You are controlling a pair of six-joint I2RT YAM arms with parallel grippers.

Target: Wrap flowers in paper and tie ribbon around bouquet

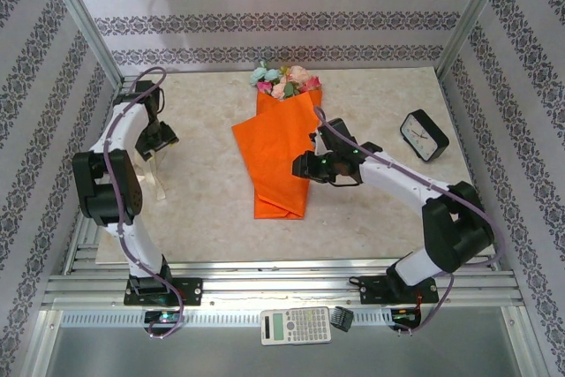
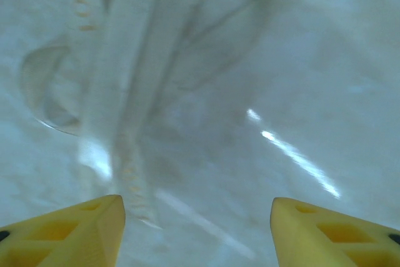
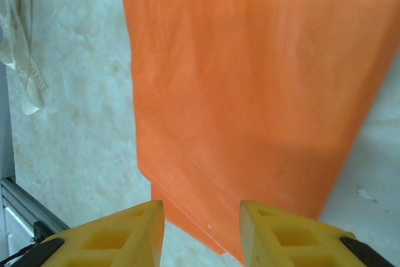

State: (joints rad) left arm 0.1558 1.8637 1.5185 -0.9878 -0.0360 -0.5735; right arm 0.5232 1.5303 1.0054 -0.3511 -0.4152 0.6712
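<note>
The bouquet lies in the middle of the table as a folded orange paper [image 1: 275, 152] wrap, with the pink, peach and blue flowers [image 1: 281, 79] poking out of its far end. My right gripper [image 1: 303, 165] hovers at the wrap's right edge. In the right wrist view it [image 3: 203, 232] is open just above the paper [image 3: 250, 79], holding nothing. The beige ribbon [image 1: 159, 178] lies loose on the table at the left, and shows again [image 3: 22, 60] in the right wrist view. My left gripper [image 1: 157, 142] is over it, its [image 2: 197, 232] jaws wide open above the blurred ribbon [image 2: 119, 92].
A black alarm clock [image 1: 424, 135] sits at the right of the table. A calculator [image 1: 296, 326] and a small black object [image 1: 342, 317] rest on the metal rail in front. Patterned walls close in the left, right and back sides.
</note>
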